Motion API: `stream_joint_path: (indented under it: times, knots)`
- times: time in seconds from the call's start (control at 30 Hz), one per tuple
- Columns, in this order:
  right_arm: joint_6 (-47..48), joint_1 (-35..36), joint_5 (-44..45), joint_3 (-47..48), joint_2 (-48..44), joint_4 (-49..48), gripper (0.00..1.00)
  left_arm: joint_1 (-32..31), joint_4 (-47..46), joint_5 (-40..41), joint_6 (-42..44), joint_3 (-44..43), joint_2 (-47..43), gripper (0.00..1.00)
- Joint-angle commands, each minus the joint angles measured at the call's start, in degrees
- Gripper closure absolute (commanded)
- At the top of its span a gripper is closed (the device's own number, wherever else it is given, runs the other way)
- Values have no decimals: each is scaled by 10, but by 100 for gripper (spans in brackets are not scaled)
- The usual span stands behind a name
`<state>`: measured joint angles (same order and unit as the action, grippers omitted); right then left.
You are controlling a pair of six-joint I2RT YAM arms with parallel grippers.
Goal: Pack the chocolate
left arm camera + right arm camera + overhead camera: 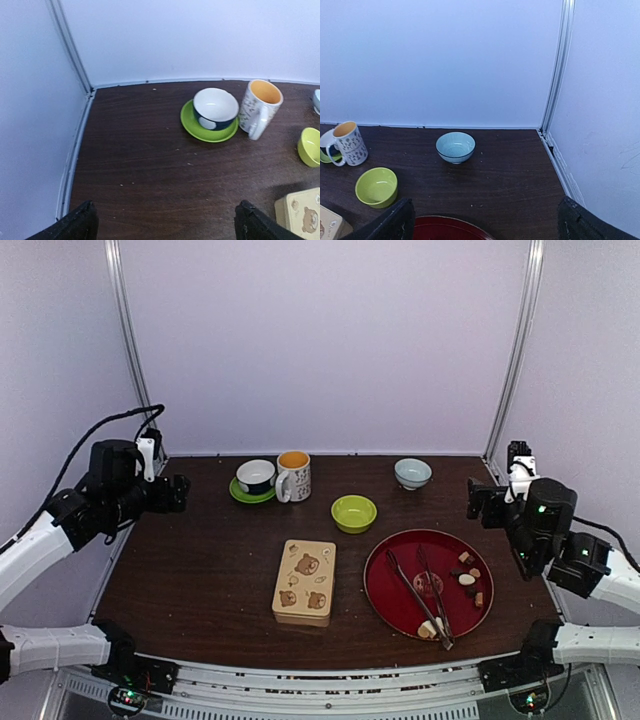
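Note:
Several small white, tan and dark brown pieces of chocolate (467, 578) lie on the right side of a round red tray (390, 585), with two more at its front edge by the joined end of metal tongs (420, 595). A closed tan tin with bear pictures (305, 581) lies left of the tray. My left gripper (175, 493) hovers open over the table's left edge, far from the chocolate. My right gripper (483, 502) hovers open at the right edge, behind the tray. Nothing is between the jaws of the left gripper (167, 220) or the right gripper (487, 220).
Along the back stand a dark cup (255, 478) on a green saucer, a patterned mug (294, 476) and a light blue bowl (413, 473). A green bowl (354, 513) sits behind the tray. White walls with metal posts close in the table.

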<state>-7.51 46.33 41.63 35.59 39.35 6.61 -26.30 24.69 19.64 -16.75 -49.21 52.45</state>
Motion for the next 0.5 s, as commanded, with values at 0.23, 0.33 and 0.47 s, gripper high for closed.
stream_joint_path:
  times: [0.23,0.33,0.47]
  knots:
    - [23,-285,-273,-99,27,-193,0,149,-204,20,45,56,44,2]
    - [14,-358,-360,-117,52,-238,0,158,-278,47,90,94,46,2]
    - [45,-376,-373,-164,83,-355,1,164,-335,82,135,113,80,2]
